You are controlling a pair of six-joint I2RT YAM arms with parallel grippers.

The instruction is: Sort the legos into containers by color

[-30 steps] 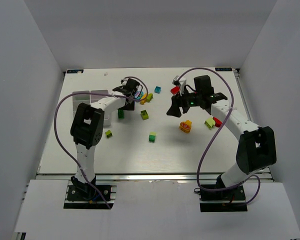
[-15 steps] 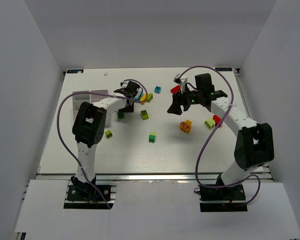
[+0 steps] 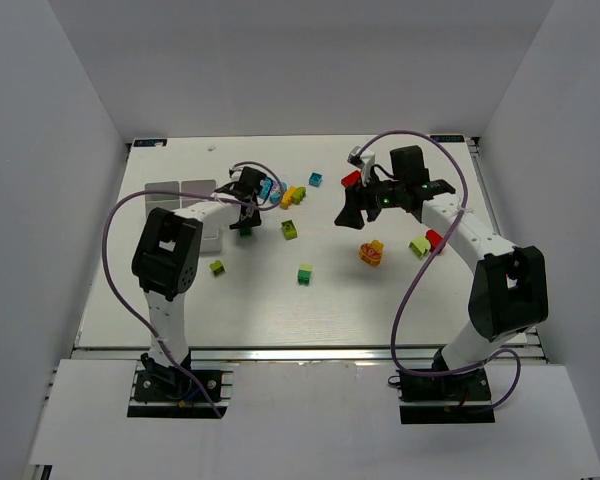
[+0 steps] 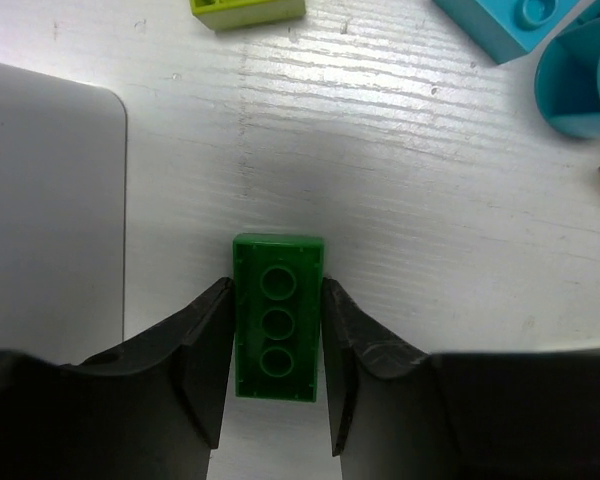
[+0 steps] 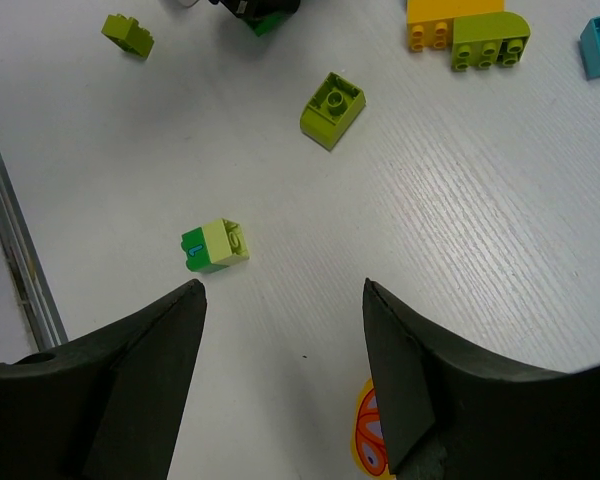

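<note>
A dark green lego (image 4: 276, 318) lies on the table with its underside holes up, and my left gripper (image 4: 276, 300) is shut on it, both fingers pressed against its long sides. From above, that gripper (image 3: 245, 212) and the green lego (image 3: 243, 229) sit just right of the white containers (image 3: 176, 190). My right gripper (image 3: 352, 214) hangs open above the table with nothing between its fingers (image 5: 150, 350). Below it lie a green-and-lime lego (image 5: 214, 246), a lime lego (image 5: 333, 108) and a yellow-orange piece (image 5: 365, 440).
Cyan legos (image 4: 510, 20) and a lime one (image 4: 248, 10) lie just beyond the left gripper, with the tray corner (image 4: 40, 200) to its left. Scattered on the table are a red lego (image 3: 350, 179), a yellow one (image 3: 290, 195), lime ones (image 3: 217, 267) (image 3: 419, 245) and another red (image 3: 434, 239).
My left gripper has come down to the table and closed on the green lego. The right arm has hardly moved.
</note>
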